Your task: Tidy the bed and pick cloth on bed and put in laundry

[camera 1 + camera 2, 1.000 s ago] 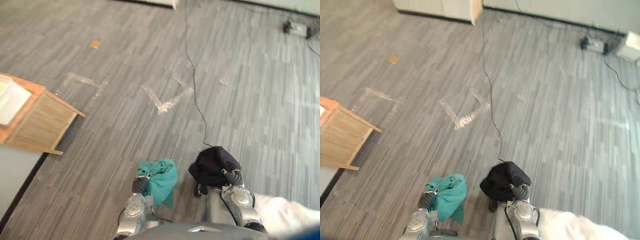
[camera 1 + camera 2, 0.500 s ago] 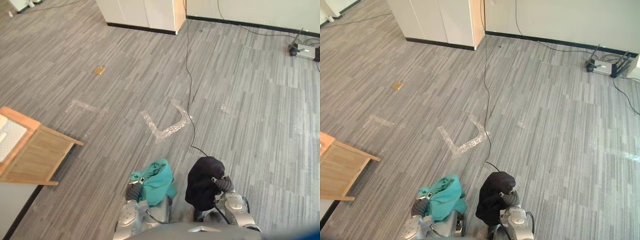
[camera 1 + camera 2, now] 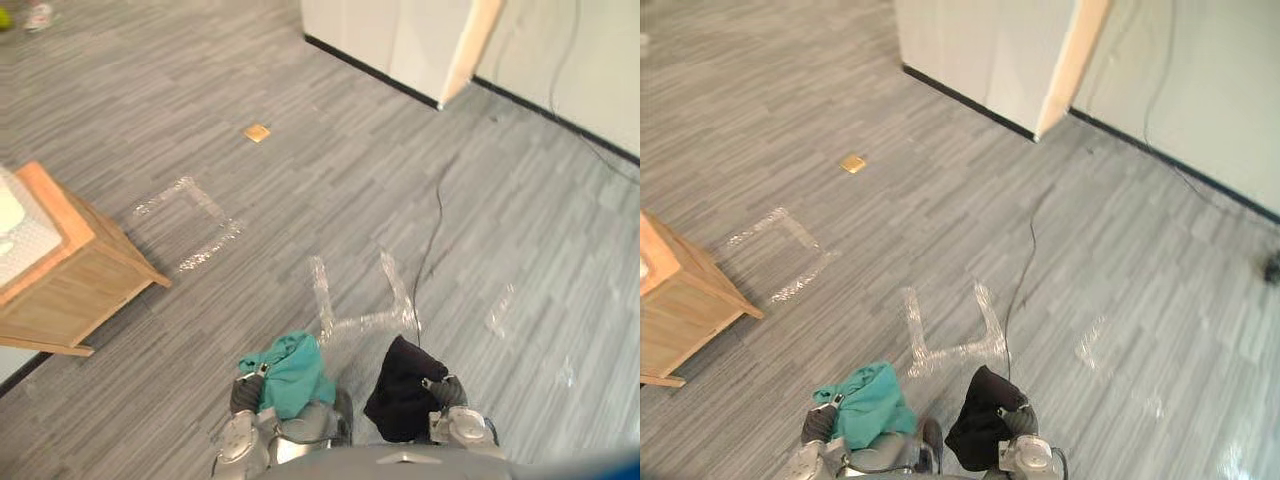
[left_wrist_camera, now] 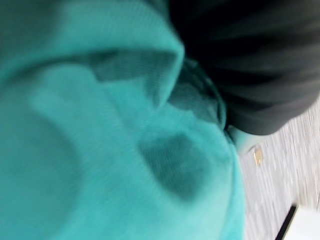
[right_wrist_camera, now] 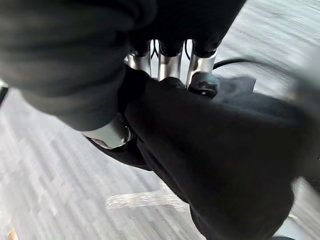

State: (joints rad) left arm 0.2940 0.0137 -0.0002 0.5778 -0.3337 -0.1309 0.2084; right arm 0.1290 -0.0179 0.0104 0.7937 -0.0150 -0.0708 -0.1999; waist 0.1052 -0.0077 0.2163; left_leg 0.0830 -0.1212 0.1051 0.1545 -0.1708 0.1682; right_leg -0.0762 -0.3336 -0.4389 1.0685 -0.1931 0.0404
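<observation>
While the right hand (image 3: 444, 390) curls its fingers round black cloth (image 3: 400, 402), teal cloth (image 3: 292, 368) hides those of the left hand (image 3: 244, 394); I cannot tell their state.

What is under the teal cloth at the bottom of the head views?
The dark cover of the left hand shows at the edge of the teal cloth, above the grey floor. The rest of that hand is hidden under the cloth.
</observation>
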